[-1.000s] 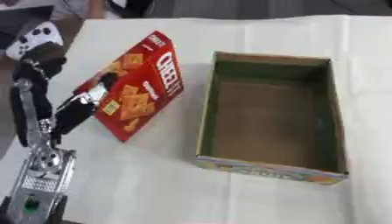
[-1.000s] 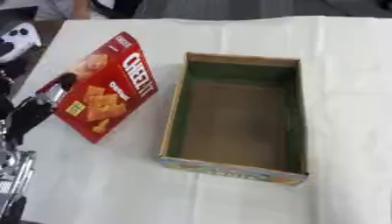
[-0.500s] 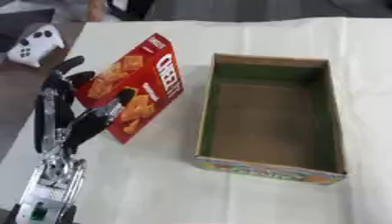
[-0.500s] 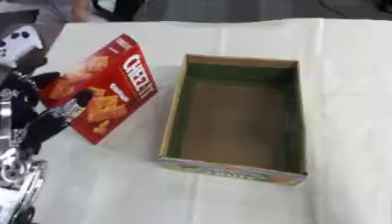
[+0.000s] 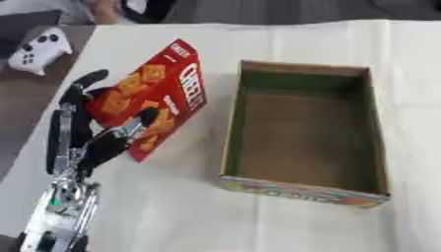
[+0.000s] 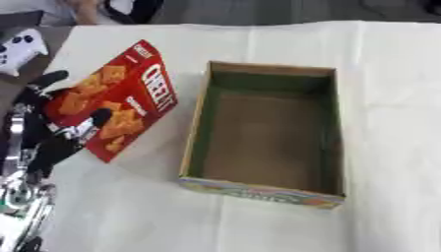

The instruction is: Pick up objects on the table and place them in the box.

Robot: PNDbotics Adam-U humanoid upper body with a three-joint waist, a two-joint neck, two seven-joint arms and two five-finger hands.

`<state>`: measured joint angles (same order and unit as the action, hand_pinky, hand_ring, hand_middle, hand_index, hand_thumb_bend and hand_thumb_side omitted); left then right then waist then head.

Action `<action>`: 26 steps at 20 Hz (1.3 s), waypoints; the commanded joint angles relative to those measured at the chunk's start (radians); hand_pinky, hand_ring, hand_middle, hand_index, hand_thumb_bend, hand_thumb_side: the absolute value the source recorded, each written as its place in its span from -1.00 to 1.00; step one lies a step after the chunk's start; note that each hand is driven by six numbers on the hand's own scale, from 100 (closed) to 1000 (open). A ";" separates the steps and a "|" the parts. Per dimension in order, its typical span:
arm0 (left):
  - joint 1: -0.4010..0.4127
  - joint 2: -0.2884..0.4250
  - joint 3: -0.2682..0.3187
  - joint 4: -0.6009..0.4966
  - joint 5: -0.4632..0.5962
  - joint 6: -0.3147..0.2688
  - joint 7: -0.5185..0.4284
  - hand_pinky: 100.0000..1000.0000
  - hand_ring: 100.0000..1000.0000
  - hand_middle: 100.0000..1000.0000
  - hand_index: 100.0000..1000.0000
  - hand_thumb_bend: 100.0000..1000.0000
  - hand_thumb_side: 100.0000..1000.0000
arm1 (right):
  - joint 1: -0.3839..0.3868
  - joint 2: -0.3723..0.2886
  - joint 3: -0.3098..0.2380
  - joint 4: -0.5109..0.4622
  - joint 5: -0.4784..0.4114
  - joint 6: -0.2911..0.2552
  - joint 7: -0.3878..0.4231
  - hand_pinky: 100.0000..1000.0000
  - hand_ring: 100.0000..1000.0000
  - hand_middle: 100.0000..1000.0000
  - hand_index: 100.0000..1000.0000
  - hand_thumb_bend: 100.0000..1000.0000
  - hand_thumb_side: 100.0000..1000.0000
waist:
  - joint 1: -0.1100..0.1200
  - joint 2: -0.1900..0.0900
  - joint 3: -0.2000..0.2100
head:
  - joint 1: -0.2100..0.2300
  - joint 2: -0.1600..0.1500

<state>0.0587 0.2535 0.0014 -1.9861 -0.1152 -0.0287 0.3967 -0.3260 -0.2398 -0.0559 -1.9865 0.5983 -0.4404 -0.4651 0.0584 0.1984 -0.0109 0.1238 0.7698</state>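
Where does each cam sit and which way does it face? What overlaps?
Left eye view: in the head, looking down at the table; left hand gripping the red cracker box beside the open cardboard box.
Right eye view: same head, same downward look, scene shifted left; left hand at the edge.
Shared: both boxes, left hand, white controller.

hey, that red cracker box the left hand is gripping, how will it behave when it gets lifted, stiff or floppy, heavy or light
The red cracker box looks like thin flat-sided cardboard, so probably stiff but dentable. It is likely light for its size. The left hand grips only its lower left end, with the thumb across the front, so the far end may swing or slip.
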 commanded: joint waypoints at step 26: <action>-0.043 -0.053 0.063 0.031 -0.134 0.051 0.000 0.42 0.26 0.41 0.48 0.86 -0.49 | -0.017 -0.009 -0.003 -0.014 -0.001 0.000 -0.003 -0.62 -0.15 -0.01 0.19 -1.00 0.31 | -0.025 0.016 -0.014 | 0.004 0.000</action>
<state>0.0251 0.1997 0.0552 -1.9431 -0.2404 0.0215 0.3979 -0.3311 -0.2395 -0.0559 -1.9865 0.5982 -0.4404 -0.4657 0.0342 0.2256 -0.0234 0.1238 0.7698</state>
